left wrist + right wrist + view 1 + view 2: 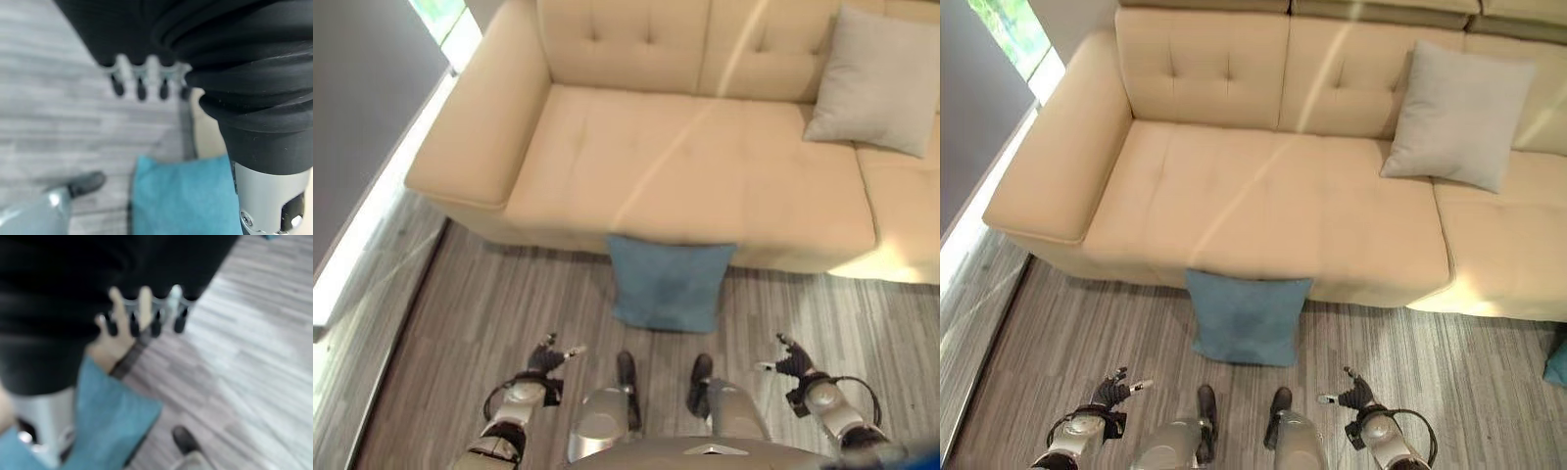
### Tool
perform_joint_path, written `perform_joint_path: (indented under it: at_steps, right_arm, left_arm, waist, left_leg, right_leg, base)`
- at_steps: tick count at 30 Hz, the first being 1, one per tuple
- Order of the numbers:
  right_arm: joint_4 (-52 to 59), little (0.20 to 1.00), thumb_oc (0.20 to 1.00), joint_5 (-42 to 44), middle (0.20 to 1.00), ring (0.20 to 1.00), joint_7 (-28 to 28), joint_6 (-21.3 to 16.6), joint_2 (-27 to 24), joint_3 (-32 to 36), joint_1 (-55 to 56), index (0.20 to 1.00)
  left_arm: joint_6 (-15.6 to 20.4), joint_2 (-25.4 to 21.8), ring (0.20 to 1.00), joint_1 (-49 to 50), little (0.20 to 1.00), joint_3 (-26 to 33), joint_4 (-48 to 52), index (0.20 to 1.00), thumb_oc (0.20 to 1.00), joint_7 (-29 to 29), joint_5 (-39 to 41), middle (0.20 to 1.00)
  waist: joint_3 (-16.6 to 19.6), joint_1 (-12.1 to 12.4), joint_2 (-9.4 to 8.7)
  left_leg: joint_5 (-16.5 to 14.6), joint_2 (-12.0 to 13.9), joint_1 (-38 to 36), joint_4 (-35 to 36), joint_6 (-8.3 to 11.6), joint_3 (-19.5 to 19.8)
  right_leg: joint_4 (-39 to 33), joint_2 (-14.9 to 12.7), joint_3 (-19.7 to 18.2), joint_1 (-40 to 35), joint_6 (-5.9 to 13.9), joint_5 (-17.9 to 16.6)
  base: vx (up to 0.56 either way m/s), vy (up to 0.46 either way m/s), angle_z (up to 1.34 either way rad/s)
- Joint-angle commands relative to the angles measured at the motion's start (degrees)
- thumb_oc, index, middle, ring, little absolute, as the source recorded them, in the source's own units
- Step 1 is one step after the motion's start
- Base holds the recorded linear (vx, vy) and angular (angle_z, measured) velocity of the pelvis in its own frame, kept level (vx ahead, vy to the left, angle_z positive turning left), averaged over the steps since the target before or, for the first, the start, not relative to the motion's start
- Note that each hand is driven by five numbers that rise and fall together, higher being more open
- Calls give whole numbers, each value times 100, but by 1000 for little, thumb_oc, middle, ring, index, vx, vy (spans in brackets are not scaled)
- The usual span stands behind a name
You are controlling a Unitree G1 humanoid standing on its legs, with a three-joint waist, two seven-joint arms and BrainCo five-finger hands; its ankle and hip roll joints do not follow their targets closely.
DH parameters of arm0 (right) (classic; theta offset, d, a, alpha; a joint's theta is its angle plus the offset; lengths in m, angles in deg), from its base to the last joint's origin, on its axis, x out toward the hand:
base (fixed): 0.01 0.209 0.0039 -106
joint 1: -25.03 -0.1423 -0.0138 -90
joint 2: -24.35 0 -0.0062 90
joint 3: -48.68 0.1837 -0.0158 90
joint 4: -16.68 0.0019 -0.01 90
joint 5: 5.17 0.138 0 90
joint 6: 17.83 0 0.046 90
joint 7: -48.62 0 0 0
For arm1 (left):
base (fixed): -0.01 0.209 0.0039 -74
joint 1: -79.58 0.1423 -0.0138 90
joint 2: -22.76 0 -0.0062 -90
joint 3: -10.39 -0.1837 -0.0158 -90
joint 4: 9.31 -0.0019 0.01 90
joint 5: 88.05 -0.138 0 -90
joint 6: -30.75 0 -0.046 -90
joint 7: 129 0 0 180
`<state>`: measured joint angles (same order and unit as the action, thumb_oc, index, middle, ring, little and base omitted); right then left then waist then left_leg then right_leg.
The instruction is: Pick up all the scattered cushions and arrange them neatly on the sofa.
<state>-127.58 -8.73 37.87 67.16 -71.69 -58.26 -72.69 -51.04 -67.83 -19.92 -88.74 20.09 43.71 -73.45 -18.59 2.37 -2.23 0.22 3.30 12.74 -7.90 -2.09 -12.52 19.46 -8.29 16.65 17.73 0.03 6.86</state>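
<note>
A blue cushion [668, 282] stands on the wood floor, leaning against the front of the beige sofa [685, 166]. A grey cushion [881, 83] rests upright against the sofa's backrest at the right. The corner of another teal cushion [1557, 364] shows on the floor at the far right. My left hand [551, 357] hangs low, to the left of the blue cushion and nearer to me, open and holding nothing. On the other side my right hand [791, 360] is also open and bare. Both wrist views show the blue cushion [181, 196] past straight fingers [139, 88].
The sofa's wide armrest [475, 127] lies at the left. Beyond it a dark wall [362, 117] and a bright window strip [357, 245] run along the floor's left edge. Bare wood floor [509, 304] spreads between me and the sofa.
</note>
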Motion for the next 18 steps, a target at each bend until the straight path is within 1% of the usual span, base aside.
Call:
perform_joint_path:
  at_steps: [1,3,4,6,10,12,14,15,17,18]
  right_arm:
    - [234,1000,1000,272,1000,1000,-487,-171,-125,-50,-86,1000]
    - [321,1000,1000,352,1000,1000,-722,-205,-144,-3,-310,1000]
    - [411,1000,1000,473,1000,1000,-1058,-253,-187,-52,-796,1000]
    - [560,1000,1000,484,1000,1000,-1201,-258,-236,-98,-1036,1000]
    - [707,1000,1000,640,1000,1000,-1652,-415,-240,-82,-1618,1000]
    - [749,1000,1000,757,1000,1000,-1828,-486,-210,-62,-1932,1000]
    - [779,1000,1000,854,1000,1000,-2107,-583,-261,-72,-2487,1000]
    - [784,1000,1000,906,1000,1000,-2199,-637,-283,-95,-2802,1000]
    - [752,1000,1000,938,1000,1000,-2322,-673,-320,-139,-3206,1000]
    - [768,1000,1000,932,1000,1000,-2344,-672,-331,-149,-3274,1000]
  left_arm:
    - [315,-115,1000,-115,1000,-133,346,1000,1000,-453,419,1000]
    - [389,-158,1000,-346,1000,-209,456,1000,1000,-650,535,1000]
    - [490,-285,1000,-836,1000,-352,557,1000,1000,-912,679,1000]
    - [533,-380,1000,-1150,1000,-405,621,1000,1000,-1050,714,1000]
    - [642,-474,1000,-1859,1000,-518,694,1000,1000,-1411,804,1000]
    - [660,-569,1000,-2231,1000,-580,678,1000,1000,-1482,845,1000]
    - [677,-701,1000,-2828,1000,-744,628,1000,1000,-1566,878,1000]
    - [696,-765,1000,-3189,1000,-809,548,1000,1000,-1579,909,1000]
    - [705,-871,1000,-3635,1000,-933,452,1000,1000,-1610,899,1000]
    - [693,-881,1000,-3701,1000,-920,435,1000,1000,-1606,890,1000]
  waist:
    - [113,-121,-128]
    - [65,-157,-118]
    - [-73,-217,-106]
    - [-102,-270,-92]
    - [-84,-356,-21]
    - [-66,-399,23]
    - [-57,-439,95]
    - [13,-461,117]
    - [62,-493,125]
    - [97,-506,128]
  left_leg:
    - [-681,81,377,-658,162,175]
    - [-657,110,873,-872,176,224]
    - [-635,169,1593,-1197,195,280]
    - [-624,211,2143,-1462,182,315]
    - [-697,257,3234,-1923,127,375]
    - [-741,247,3814,-2184,97,416]
    - [-796,219,4523,-2440,36,422]
    - [-816,181,4978,-2566,16,452]
    - [-853,127,5378,-2695,-12,478]
    - [-865,115,5478,-2741,-12,466]
  right_leg:
    - [-547,-268,-136,-92,456,-566]
    - [-372,-270,-97,344,412,-529]
    - [-102,-303,-86,1034,384,-513]
    - [149,-347,-125,1547,356,-494]
    - [745,-459,-256,2678,308,-379]
    - [1087,-513,-380,3278,282,-318]
    - [1478,-589,-525,4035,252,-241]
    - [1610,-619,-610,4470,247,-200]
    - [1776,-637,-695,4870,260,-191]
    - [1793,-646,-743,4972,256,-191]
  base:
    - [-149,-78,31]
    - [-154,-42,25]
    - [-228,-10,8]
    - [-182,32,-2]
    - [-96,76,7]
    - [-69,137,4]
    - [-24,166,5]
    - [15,125,0]
    - [27,99,0]
    - [39,95,3]
